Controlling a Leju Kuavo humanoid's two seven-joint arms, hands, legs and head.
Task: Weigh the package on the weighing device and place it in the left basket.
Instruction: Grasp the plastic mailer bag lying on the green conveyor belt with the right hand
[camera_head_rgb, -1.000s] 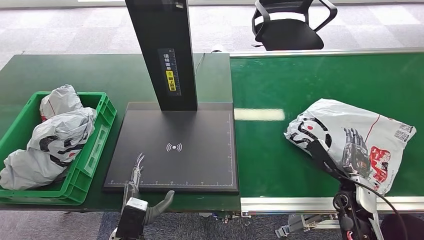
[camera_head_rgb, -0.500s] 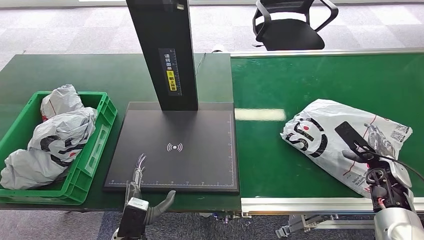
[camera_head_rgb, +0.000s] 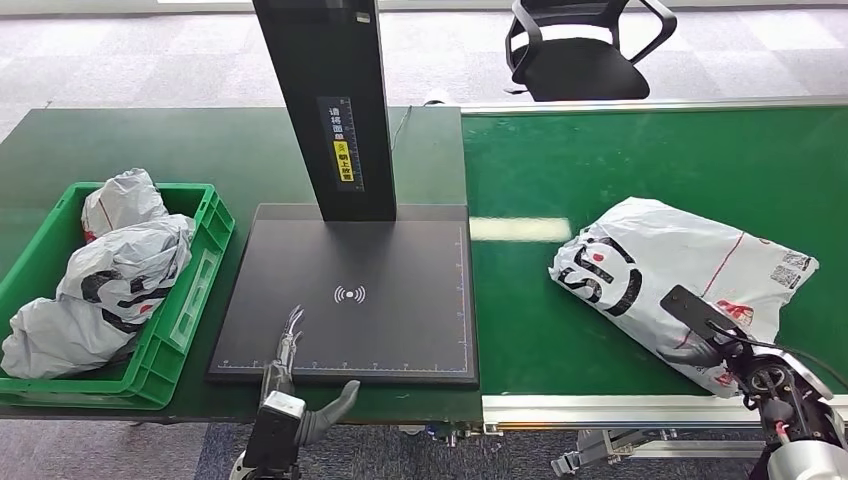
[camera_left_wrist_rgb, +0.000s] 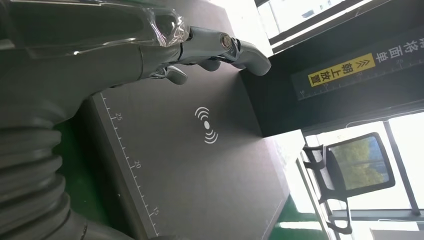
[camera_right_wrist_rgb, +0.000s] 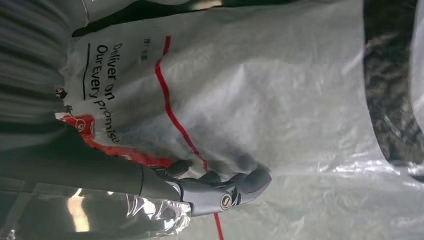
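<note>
The package (camera_head_rgb: 660, 262), a white and grey plastic mailer with black and red print, lies on the green belt (camera_head_rgb: 640, 160) at the right. My right hand (camera_head_rgb: 697, 330) is at its near edge, fingers curled onto the film and thumb against the edge. The wrist view shows the fingers (camera_right_wrist_rgb: 225, 187) dug into the package (camera_right_wrist_rgb: 260, 100). The black weighing platform (camera_head_rgb: 345, 300) sits in the middle, bare. My left hand (camera_head_rgb: 292, 372) hovers at its near edge, fingers (camera_left_wrist_rgb: 220, 47) stretched out over the platform (camera_left_wrist_rgb: 200, 165), holding nothing. The green basket (camera_head_rgb: 212, 232) stands at the left.
The basket holds several grey mailer bags (camera_head_rgb: 115, 275). A tall black post (camera_head_rgb: 330, 110) with a yellow label rises from the platform's far edge. A black office chair (camera_head_rgb: 580, 50) stands beyond the belt. The belt's metal rail (camera_head_rgb: 620, 405) runs along the near side.
My right hand has drawn back from the top of the package to its near edge, and the package has slid a little left. The left hand has edged slightly right and forward.
</note>
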